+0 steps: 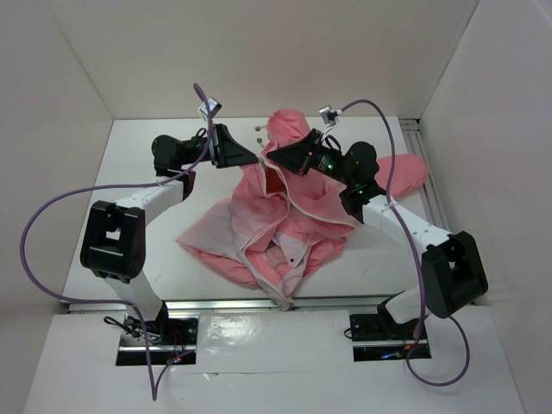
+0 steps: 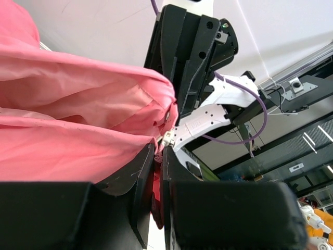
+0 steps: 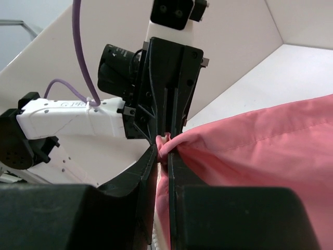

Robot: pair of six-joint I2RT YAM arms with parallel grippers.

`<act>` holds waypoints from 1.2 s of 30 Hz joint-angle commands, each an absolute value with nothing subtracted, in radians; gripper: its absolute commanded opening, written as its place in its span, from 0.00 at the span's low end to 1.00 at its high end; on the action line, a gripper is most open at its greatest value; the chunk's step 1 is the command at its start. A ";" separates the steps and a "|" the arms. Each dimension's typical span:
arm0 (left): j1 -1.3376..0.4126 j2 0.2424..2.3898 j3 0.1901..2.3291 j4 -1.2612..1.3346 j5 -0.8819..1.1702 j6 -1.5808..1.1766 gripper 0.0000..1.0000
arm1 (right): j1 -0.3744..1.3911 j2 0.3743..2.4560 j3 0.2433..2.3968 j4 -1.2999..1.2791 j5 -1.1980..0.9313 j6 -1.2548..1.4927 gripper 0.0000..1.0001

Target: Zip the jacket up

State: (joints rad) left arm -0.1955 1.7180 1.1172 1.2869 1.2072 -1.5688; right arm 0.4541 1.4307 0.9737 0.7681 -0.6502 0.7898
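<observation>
- Your left hand [image 1: 258, 159] is pinching the jacket [image 1: 289, 220], with pink fabric caught between its fingers [image 2: 143, 172].
- Your right hand [image 1: 276, 159] faces it, almost tip to tip, and nips a fold of the same edge.
- Below both hands, the jacket trails down and lies bunched on the bench [image 1: 138, 259].

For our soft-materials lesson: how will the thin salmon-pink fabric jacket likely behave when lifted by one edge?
Probably floppy: the thin salmon-pink fabric jacket hangs in folds from the left fingers and right fingers. Likely light, since small pinches hold it raised.
</observation>
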 commanded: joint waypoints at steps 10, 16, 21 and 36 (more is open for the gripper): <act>-0.221 1.618 1.195 0.999 1.223 -1.280 0.04 | 0.503 1.350 1.077 0.689 -0.467 0.600 0.00; -0.221 1.574 1.247 0.715 1.155 -1.112 0.47 | 0.563 1.315 1.077 0.638 -0.338 0.517 0.00; -0.175 1.519 1.265 0.625 1.112 -1.112 0.68 | 0.611 1.292 1.055 0.601 -0.198 0.457 0.00; -0.241 1.290 1.364 0.104 0.701 -1.064 0.61 | 0.634 1.391 1.178 0.598 -0.069 0.417 0.00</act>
State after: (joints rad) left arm -0.1791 1.3113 1.3266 0.1833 0.7784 -1.0698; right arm 0.6239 1.3861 1.1057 0.5602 -0.0750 0.4408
